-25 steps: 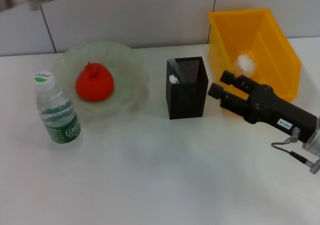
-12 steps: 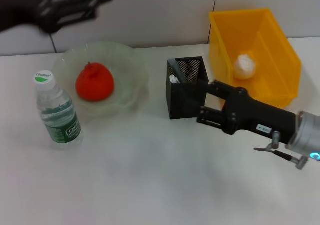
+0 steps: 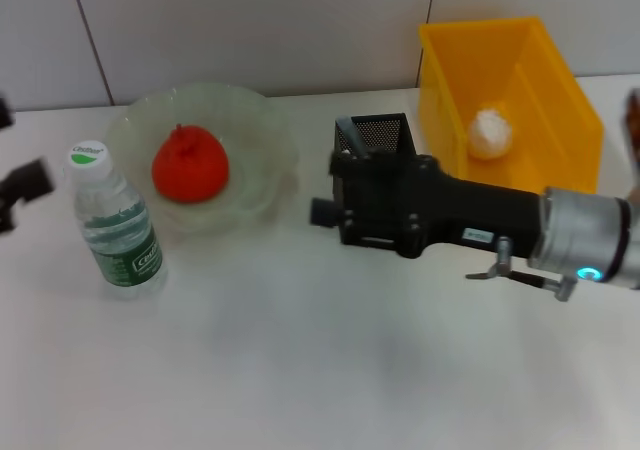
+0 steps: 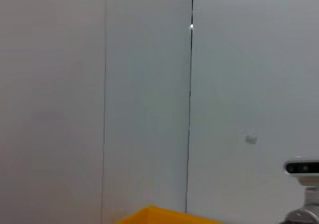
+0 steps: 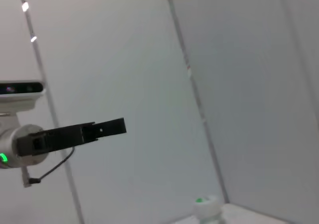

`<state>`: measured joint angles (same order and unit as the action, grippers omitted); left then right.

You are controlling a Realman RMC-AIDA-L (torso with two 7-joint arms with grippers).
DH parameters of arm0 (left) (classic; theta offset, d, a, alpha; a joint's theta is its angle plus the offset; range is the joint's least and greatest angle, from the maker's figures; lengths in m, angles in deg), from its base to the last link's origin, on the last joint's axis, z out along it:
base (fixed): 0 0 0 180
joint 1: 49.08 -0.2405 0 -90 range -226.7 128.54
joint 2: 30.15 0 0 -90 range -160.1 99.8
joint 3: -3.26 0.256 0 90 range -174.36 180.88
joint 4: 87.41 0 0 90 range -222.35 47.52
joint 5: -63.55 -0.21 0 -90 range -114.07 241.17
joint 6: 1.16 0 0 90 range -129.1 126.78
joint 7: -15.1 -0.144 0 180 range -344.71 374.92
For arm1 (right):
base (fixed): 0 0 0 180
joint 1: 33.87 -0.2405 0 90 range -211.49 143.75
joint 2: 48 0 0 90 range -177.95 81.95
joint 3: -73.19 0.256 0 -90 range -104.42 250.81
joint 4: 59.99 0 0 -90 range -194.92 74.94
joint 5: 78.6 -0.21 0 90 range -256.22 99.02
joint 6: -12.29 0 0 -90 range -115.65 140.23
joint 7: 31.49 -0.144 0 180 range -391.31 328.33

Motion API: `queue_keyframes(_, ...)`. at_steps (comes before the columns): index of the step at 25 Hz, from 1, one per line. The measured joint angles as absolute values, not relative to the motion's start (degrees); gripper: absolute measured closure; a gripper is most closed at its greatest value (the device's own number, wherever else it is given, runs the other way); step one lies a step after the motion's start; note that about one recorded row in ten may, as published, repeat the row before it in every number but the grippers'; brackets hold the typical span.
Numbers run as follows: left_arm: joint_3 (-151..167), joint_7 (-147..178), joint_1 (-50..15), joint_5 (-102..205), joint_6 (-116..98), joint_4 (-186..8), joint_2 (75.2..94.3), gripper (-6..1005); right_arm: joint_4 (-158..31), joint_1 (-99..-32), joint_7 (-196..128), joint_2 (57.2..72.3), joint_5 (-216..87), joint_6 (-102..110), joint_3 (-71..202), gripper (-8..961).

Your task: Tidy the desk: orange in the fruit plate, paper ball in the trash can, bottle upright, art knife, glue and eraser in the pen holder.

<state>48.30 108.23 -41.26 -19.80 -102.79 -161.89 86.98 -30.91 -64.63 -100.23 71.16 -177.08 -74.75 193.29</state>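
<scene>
Nearly everything looked sorted, orange point(image 3: 188, 166) in the fruit plate point(image 3: 262, 122), bottle point(image 3: 113, 220) upright, right pincer point(image 3: 335, 211) by the pen holder point(image 3: 380, 130), couldn't tell its grip, probably just moving further left next.

Black right gripper point(image 3: 322, 212), silver wrist with blue light, thin cable.

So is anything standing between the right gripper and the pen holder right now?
Nothing visible does. In the head view the right gripper hangs directly in front of the pen holder, covering its lower part, with no other object between them.
</scene>
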Motion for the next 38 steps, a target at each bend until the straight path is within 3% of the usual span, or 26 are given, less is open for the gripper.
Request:
queue_keyframes(14, 42.66, 97.33, -42.79, -30.99, -109.72, -153.15, 86.95, 212, -11.45, -66.86, -120.32, 71.09, -169.65, -70.52, 181.21, 220)
queue_keyframes(23, 42.27, 97.57, -42.85, -32.69, -110.53, -151.60, 85.92, 213, -3.62, -67.17, -127.74, 71.09, -162.35, -68.98, 174.23, 220)
queue_keyframes(31, 42.65, 97.69, -40.76, -32.68, -113.48, -150.60, 84.10, 213, -2.33, -63.39, -122.21, 71.32, -163.20, -69.71, 173.93, 220)
queue_keyframes(38, 46.10, 95.41, -35.31, -33.12, -114.88, -144.33, 80.91, 214, -2.70, -60.92, -118.24, 71.29, -165.22, -72.27, 174.51, 220)
